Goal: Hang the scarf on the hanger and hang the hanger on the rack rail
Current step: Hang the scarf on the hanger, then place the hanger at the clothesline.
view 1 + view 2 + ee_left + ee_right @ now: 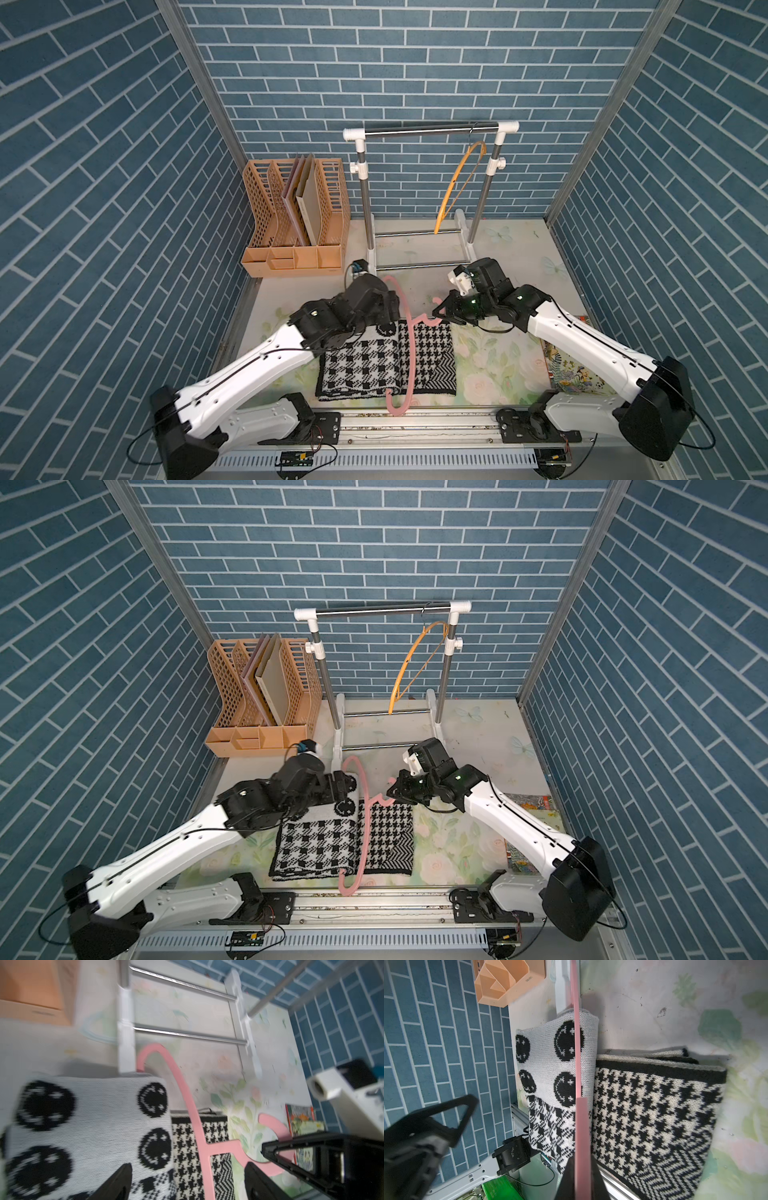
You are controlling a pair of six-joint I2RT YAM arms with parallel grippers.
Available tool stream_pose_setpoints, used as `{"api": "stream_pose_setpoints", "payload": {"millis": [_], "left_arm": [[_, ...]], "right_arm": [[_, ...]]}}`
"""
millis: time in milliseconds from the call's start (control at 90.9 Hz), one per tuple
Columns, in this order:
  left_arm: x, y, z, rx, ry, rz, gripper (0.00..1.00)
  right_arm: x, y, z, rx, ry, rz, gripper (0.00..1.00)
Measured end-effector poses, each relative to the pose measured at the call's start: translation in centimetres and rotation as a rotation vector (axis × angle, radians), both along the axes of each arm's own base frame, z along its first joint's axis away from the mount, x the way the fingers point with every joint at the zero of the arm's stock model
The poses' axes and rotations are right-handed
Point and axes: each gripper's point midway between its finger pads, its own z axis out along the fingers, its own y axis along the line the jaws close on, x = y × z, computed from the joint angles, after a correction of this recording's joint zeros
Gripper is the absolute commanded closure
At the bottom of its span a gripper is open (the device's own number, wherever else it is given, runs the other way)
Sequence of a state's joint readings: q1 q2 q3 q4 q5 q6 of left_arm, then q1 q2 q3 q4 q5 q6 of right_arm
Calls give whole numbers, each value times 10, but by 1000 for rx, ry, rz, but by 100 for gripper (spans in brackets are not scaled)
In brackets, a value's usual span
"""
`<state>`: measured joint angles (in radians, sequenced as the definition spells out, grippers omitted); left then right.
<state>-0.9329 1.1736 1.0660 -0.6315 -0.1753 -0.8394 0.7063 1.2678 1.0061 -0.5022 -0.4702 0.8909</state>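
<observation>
The black-and-white knitted scarf (365, 361) (320, 845) lies folded on the floral table. Its smiley-patterned end (83, 1126) (550, 1059) is at the far left. The pink hanger (411, 349) (362, 833) (199, 1132) (578, 1053) runs across the scarf's middle, from front to back. My right gripper (442, 309) (392, 789) (582, 1159) is shut on the hanger near its hook. My left gripper (395, 307) (347, 785) (188, 1167) stands open above the scarf's far end, holding nothing.
At the back stands a white clothes rack with a metal rail (432, 129) (382, 609), and an orange hanger (457, 183) hangs on it. A beige file organizer (295, 216) sits back left. Picture books (573, 374) lie at the right edge under my right arm.
</observation>
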Motion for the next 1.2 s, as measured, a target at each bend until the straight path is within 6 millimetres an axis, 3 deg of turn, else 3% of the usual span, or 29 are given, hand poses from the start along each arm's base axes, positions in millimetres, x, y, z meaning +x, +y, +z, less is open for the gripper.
{"api": "stream_pose_setpoints", "payload": {"millis": [44,110,198,275,352,495,682,792,957,1199], "left_arm": [[-7,-27,-23,24,37,-74,14],[-21,-53,-56,59,91,-148,16],[-34,-61,-82,68,140,-173,18],[-41,-58,-93,51,159,-166,19],[-48,-59,-97,38,170,-159,20],[-56,-65,-99,31,180,-158,34],[-54,-69,-100,31,186,-136,42],[-58,-69,-100,23,195,-134,54],[-77,-63,-100,-3,219,-141,55],[-99,-56,-106,-20,263,-145,72]], "right_arm": [[0,0,0,0,1,1,100],[0,0,-1,-4,1,-1,100],[1,-1,-4,-15,8,-3,100],[1,-1,-4,-12,7,0,100],[1,-1,-4,-12,8,0,100],[1,-1,-4,-12,8,0,100],[1,-1,-4,-12,8,1,100],[0,-1,-4,-12,8,1,100],[0,0,-4,-10,9,3,100],[0,0,-4,-10,10,3,100]]}}
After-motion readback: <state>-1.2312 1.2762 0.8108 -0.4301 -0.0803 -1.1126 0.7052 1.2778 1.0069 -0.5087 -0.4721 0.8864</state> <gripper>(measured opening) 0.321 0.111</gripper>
